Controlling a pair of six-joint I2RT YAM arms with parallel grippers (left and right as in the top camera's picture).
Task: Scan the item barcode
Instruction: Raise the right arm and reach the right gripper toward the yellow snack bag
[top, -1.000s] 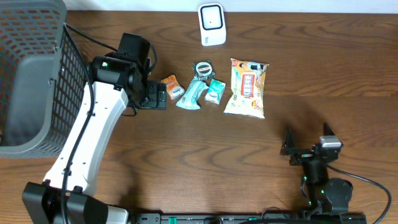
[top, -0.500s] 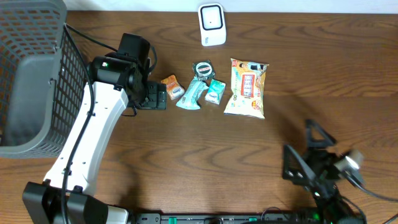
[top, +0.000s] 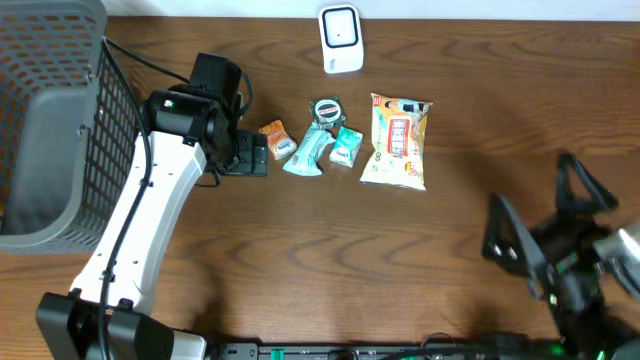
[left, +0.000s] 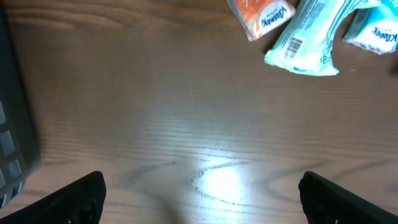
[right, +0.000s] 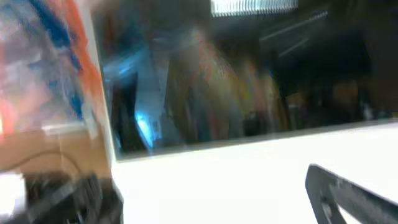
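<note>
While the right gripper (top: 530, 190), jaws wide and empty, has swung up over the bench's (top: 320, 260) near-right corner, the left gripper (left: 202, 196) stays spread and empty short of the far-edge items, yellow crisp bag (top: 398, 140), white scanner (top: 341, 40), pale-blue wrapped bar (top: 308, 152) and small orange packet (top: 275, 138), so nothing is picked yet.

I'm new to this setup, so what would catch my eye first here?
A long white left arm reaches from the bottom left toward small packets mid-table, with a bigger chip bag beside them. A grey basket fills the left edge, and the right tool hangs open at lower right.
</note>
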